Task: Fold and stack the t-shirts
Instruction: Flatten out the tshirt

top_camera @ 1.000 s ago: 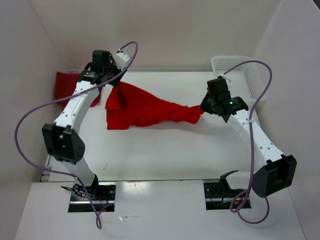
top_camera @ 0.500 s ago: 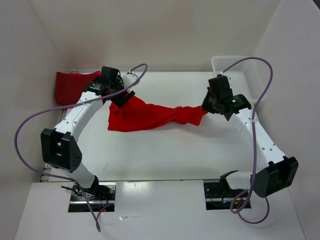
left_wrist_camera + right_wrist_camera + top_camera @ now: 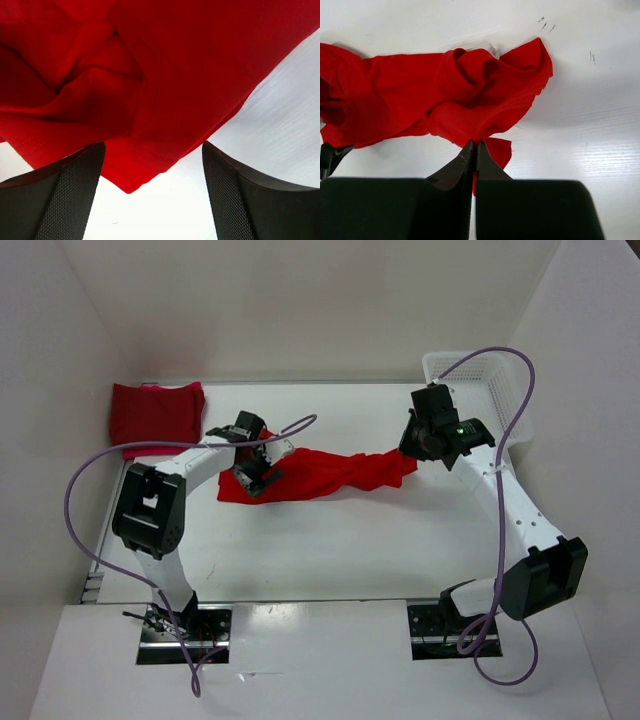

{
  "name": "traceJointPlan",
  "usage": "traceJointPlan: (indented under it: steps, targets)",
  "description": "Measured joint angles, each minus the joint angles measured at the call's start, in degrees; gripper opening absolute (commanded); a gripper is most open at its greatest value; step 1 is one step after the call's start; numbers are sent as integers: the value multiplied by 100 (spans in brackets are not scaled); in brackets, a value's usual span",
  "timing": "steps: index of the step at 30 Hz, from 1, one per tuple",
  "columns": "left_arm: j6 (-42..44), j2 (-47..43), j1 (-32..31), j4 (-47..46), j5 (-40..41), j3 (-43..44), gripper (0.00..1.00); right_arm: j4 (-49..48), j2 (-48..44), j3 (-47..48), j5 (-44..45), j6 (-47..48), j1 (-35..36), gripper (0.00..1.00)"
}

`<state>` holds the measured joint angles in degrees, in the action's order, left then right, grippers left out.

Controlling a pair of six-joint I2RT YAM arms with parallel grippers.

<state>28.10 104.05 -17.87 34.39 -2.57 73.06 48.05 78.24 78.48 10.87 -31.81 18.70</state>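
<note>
The bright red cloth t-shirt [image 3: 320,472] lay partly on the white table [image 3: 330,550], drawn out into a long, twisted, wrinkled band across the middle, running from one gripper to the other; its left end spread wider and flatter, its right end was bunched narrow.

The left gripper [image 3: 256,476] hung low over the left end of that shirt; its jaws stood wide apart and held nothing; in the left wrist view a pointed corner of the red cloth showed between the two dark ribbed fingers [image 3: 67,197], with bare table beneath it; whether the pads touched the cloth could not be told.

The right gripper [image 3: 474,146] was closed tight, its tips pressed together and pinching a fold at the right end of the same shirt; beyond the tips the cloth hung rumpled from the raised gripper, with a small white tag [image 3: 492,50] at its far edge.

A darker red cloth t-shirt [image 3: 155,415] lay folded flat into a rectangle at the far left corner of the table, well apart from the bright one; a white plastic mesh basket [image 3: 455,357] stood at the far right corner, just behind the right arm.
</note>
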Motion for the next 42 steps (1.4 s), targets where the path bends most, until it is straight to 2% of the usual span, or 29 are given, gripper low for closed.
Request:
traceJointPlan:
  steps: [2,6,8,9,12,14,19,22,24,25,27,28,31,34,40,42]
  targets:
    - [-4,39,-39,-55,2,-20,79,0,0,-2,-2,0,0,0]
    - [-50,289,-66,-142,170,-50,45,-2,0,-7,-4,-2,2,0]
    - [-46,411,-70,-149,203,-98,36,-7,0,-7,-9,0,0,0]
    - [-57,411,-74,-140,205,-98,25,-13,0,-7,-13,0,0,0]
    - [-52,417,-87,-98,184,-98,7,-39,0,-7,-17,-2,0,0]
    - [-17,417,-87,-85,175,-96,0,-46,0,-7,-20,0,0,0]
    - [15,223,-85,472,-153,120,0,-76,24,-15,-11,20,0,0]
    - [44,-92,-81,1069,-627,778,0,-116,208,2,39,42,0,0]
    - [70,-337,-79,1394,-1029,1519,0,-129,496,111,61,70,0,0]
    - [83,-476,-66,1513,-1246,1926,0,-131,680,232,76,90,0,23]
    - [79,-739,-50,1661,-1652,2632,0,-205,1038,520,72,87,-20,78]
    - [52,-872,-39,1672,-1858,2938,0,-199,1211,730,59,125,-42,100]
    - [-118,-1298,-35,1661,-2444,3453,3,-254,1591,1475,2,260,-122,100]
    - [-317,-1582,-125,1650,-2870,3456,3,-544,1491,1672,-144,372,-114,100]
    - [-903,-1401,-293,1528,-3832,2498,4,-1209,190,446,-883,487,-46,99]
    - [-1054,-1213,-424,1510,-4026,2295,27,-1228,-273,72,-1029,487,-44,99]
